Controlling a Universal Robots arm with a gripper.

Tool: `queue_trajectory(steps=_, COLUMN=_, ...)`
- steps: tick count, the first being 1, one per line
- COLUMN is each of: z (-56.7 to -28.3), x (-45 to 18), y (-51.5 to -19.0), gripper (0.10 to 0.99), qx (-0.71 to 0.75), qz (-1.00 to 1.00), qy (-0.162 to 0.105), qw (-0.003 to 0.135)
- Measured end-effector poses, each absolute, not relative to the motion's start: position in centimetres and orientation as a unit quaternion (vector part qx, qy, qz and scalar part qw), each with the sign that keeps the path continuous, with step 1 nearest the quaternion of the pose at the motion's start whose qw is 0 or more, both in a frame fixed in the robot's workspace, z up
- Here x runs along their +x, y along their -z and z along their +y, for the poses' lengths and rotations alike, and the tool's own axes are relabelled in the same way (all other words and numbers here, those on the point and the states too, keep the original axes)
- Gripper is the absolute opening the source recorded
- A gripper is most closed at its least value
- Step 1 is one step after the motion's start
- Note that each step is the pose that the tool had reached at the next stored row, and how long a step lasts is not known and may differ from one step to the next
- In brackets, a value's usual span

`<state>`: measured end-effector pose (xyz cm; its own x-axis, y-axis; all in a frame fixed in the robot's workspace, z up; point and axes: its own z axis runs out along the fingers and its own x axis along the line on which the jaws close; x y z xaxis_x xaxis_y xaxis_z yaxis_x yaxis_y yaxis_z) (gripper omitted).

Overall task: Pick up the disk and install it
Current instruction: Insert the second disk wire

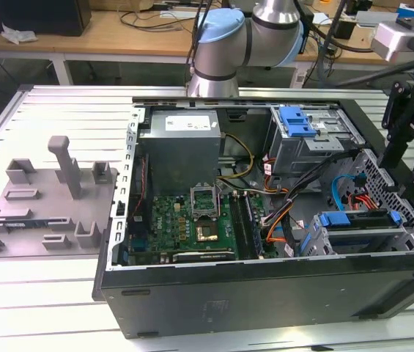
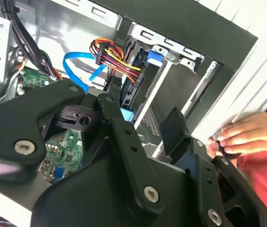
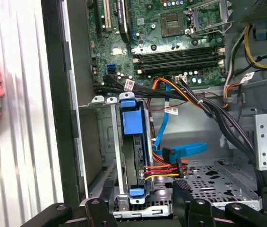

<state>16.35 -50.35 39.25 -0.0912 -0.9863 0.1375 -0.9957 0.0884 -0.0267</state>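
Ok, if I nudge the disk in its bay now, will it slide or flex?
The disk probably stays stiff: its blue bracket frames a rigid body. It likely won't slide freely, sitting between cage rails. The cables by its end may tug back.

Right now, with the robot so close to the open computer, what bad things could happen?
1. A person's hand rests on the table right beside the gripper; a sudden arm move might bump it.
2. Loose cables lie next to the disk in its bay; the jaws could snag or pull them.
3. The gripper hangs over the case's edge and might knock it.
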Motion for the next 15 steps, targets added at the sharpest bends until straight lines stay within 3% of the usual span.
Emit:
queue_trajectory(steps=1, z=-49.4, x=16.2, y=-39.2, gripper=0.604, qx=0.672, qz=-0.736, qy=-0.066, qw=0.050)
queue_trajectory(steps=6, z=-47.5, x=15.2, y=-38.9, gripper=0.604, qx=0.671, qz=-0.734, qy=-0.080, qw=0.064)
queue_trajectory(steps=8, z=-46.7, x=14.4, y=-38.7, gripper=0.522, qx=0.670, qz=-0.734, qy=-0.086, qw=0.069)
queue_trajectory(steps=9, z=-46.5, x=14.2, y=-38.6, gripper=0.522, qx=0.670, qz=-0.733, qy=-0.088, qw=0.071)
queue_trajectory(steps=11, z=-46.0, x=14.0, y=-38.2, gripper=0.392, qx=0.670, qz=-0.733, qy=-0.091, qw=0.074)
queue_trajectory(steps=13, z=-45.9, x=14.0, y=-38.1, gripper=0.392, qx=0.670, qz=-0.732, qy=-0.095, qw=0.080)
queue_trajectory(steps=15, z=-45.7, x=14.0, y=-38.1, gripper=0.392, qx=0.670, qz=-0.730, qy=-0.101, qw=0.095)
